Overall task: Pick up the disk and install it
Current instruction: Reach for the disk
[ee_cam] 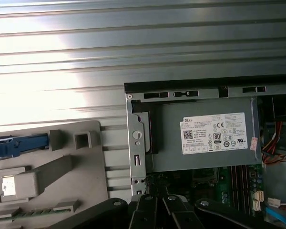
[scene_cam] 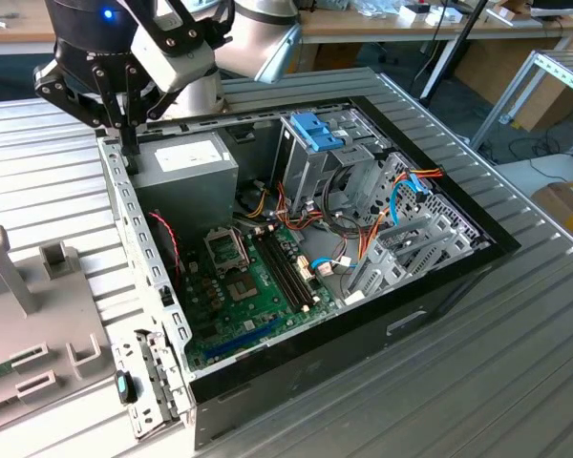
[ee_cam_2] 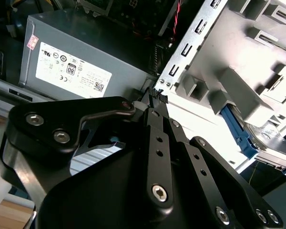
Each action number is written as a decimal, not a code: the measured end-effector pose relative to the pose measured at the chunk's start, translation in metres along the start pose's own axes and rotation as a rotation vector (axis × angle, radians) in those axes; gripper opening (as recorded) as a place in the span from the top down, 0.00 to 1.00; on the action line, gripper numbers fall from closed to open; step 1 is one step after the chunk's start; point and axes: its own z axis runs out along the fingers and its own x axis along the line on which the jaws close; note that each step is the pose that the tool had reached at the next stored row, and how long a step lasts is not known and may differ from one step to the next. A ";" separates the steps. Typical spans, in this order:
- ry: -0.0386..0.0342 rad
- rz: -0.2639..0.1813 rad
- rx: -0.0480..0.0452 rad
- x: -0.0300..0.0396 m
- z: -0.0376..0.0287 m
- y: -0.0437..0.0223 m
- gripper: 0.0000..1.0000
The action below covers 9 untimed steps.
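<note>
On the exterior view's left, a grey fixture [scene_cam: 38,324] sits on the ribbed table [scene_cam: 516,363], just beside the open case [scene_cam: 363,329]. The disk [ee_cam: 19,145] sits in that fixture, on the side away from the case. In the first wrist view its blue rail shows among the fixture's blocks. In the second wrist view the disk [ee_cam_2: 271,143] shows a metal face with the blue rail along its edge. Whether it stands or lies flat I cannot tell. Nothing grips it.

Next to the right, the gripper [scene_cam: 130,143] hangs over the case's rear corner, its fingers pointing down at the perforated rim [scene_cam: 138,239]. I cannot tell whether they touch it. In the second wrist view the gripper [ee_cam_2: 155,95] has its two fingers pressed together with nothing between them, well apart from the disk.

Just beside it, inside the case, lies the power supply [scene_cam: 186,172], white label up. Further right, the motherboard [scene_cam: 248,286] covers the case floor. Then comes the metal cage [scene_cam: 310,167] with a blue clip [scene_cam: 317,132] on top, and beyond it loose cables [scene_cam: 363,229].
</note>
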 end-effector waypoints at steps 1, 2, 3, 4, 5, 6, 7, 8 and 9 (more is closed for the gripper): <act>0.0000 0.000 0.0000 0.0006 0.0000 -0.0001 0.89; 0.0000 0.000 -0.0001 0.0010 0.0000 -0.0001 0.89; 0.0000 0.000 0.0000 0.0014 0.0000 -0.0001 0.89; 0.0000 0.000 0.0000 0.0021 0.0000 -0.0002 0.89; 0.0000 0.000 0.0000 0.0038 0.0000 -0.0003 0.89; 0.0000 0.000 -0.0001 0.0050 0.0000 -0.0004 0.89; 0.0000 0.000 -0.0001 0.0070 -0.0001 -0.0005 0.89; 0.0000 0.000 0.0000 0.0086 -0.0001 -0.0007 0.89; 0.0000 0.000 0.0000 0.0102 -0.0001 -0.0008 0.89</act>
